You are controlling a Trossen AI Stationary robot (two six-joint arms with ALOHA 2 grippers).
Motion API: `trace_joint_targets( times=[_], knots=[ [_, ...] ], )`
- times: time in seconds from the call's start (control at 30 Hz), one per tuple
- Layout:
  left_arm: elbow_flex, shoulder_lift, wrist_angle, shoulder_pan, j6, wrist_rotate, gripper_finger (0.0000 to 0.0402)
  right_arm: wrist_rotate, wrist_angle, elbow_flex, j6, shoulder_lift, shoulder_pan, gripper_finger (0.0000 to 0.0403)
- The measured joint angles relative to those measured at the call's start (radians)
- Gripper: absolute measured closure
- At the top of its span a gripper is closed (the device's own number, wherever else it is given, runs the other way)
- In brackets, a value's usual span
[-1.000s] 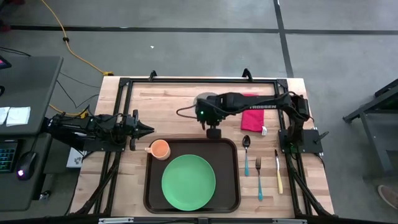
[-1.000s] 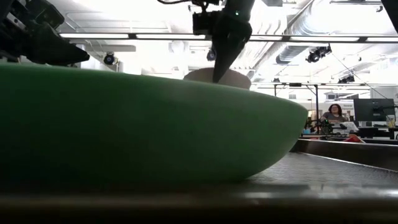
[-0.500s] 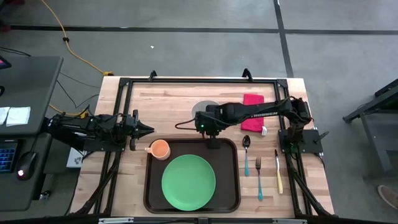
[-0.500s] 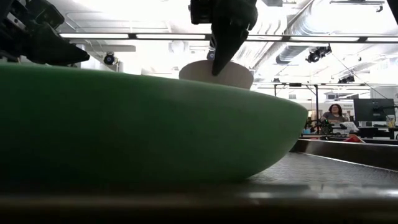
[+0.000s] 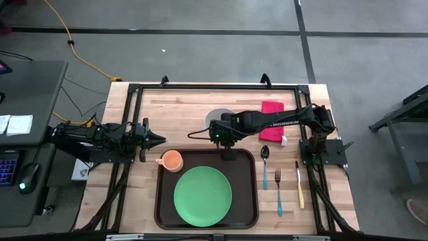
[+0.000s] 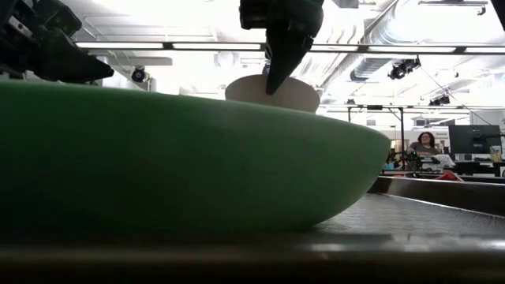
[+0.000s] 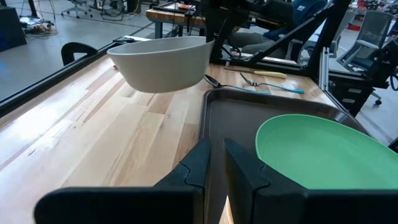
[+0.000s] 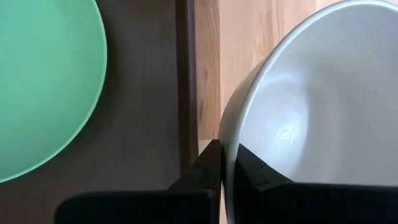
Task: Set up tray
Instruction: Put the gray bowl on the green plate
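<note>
Pinching the rim of one grey-white bowl (image 7: 165, 62), my right gripper (image 8: 225, 163) carries it clear of the wood at the back edge of the single brown tray (image 5: 246, 201), which lies front and centre holding one green plate (image 5: 202, 195). One orange cup (image 5: 172, 161) sits on the tray's back-left corner, and one spoon (image 5: 265, 164), one fork (image 5: 278, 191) and one knife (image 5: 299, 186) lie to the right of the tray; my left gripper (image 7: 216, 162) waits beside the cup, fingers nearly closed on nothing.
</note>
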Motion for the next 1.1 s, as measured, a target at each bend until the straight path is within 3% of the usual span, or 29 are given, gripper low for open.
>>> trace_joint_targets(
  times=[0.73,1.1],
  knots=[
    [0.000,0.000,-0.001,0.000,0.000,0.001,0.0328,-0.001,0.018,0.000,0.001,0.000,0.061,0.0403],
    [0.000,0.000,-0.005,0.000,0.000,0.011,0.0328,0.001,0.093,0.000,0.094,0.000,0.109,0.0403]
  ],
)
